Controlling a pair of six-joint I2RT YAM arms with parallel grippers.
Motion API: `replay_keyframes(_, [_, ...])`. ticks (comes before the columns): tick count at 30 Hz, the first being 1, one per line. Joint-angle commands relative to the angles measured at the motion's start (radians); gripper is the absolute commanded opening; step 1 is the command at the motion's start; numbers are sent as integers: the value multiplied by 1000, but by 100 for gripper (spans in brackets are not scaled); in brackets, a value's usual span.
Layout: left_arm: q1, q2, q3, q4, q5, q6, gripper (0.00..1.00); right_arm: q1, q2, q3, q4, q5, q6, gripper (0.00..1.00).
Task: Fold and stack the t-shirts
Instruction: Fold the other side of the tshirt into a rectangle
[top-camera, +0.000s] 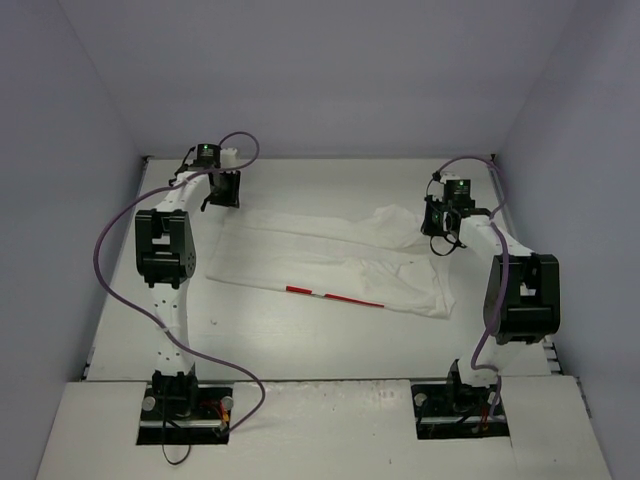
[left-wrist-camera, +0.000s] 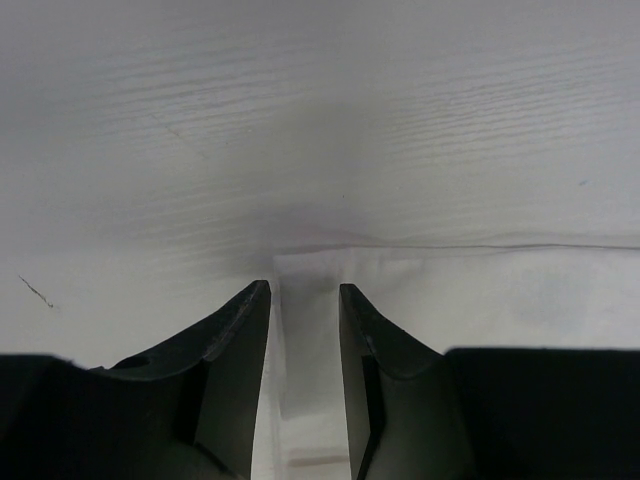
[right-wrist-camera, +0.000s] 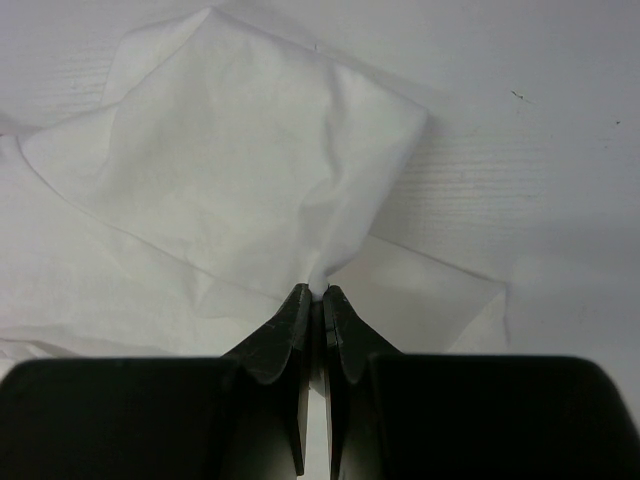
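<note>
The white t-shirt (top-camera: 330, 260) lies folded lengthwise across the middle of the table, with a thin strip of its red print (top-camera: 335, 297) showing along the near edge. My left gripper (top-camera: 228, 188) stands at the shirt's far left corner. In the left wrist view it (left-wrist-camera: 305, 290) is open, and the corner of the t-shirt (left-wrist-camera: 480, 290) lies flat under the gap. My right gripper (top-camera: 440, 235) is at the shirt's right end. In the right wrist view it (right-wrist-camera: 313, 290) is shut on a pinch of the t-shirt (right-wrist-camera: 230, 170), whose cloth bunches up from the jaws.
The white table (top-camera: 300, 340) is boxed in by pale walls at the left, back and right. Purple cables (top-camera: 108, 250) loop beside both arms. Bare table lies in front of the shirt, between the two arm bases.
</note>
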Motion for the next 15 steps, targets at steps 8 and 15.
replay_keyframes(8, [-12, -29, 62, 3, 21, 18, 15, 0, -7, 28, 38, -14, -15, 0])
replay_keyframes(15, [-12, -24, 71, -9, 10, 14, 20, 0, -5, 26, 38, -18, -15, 0])
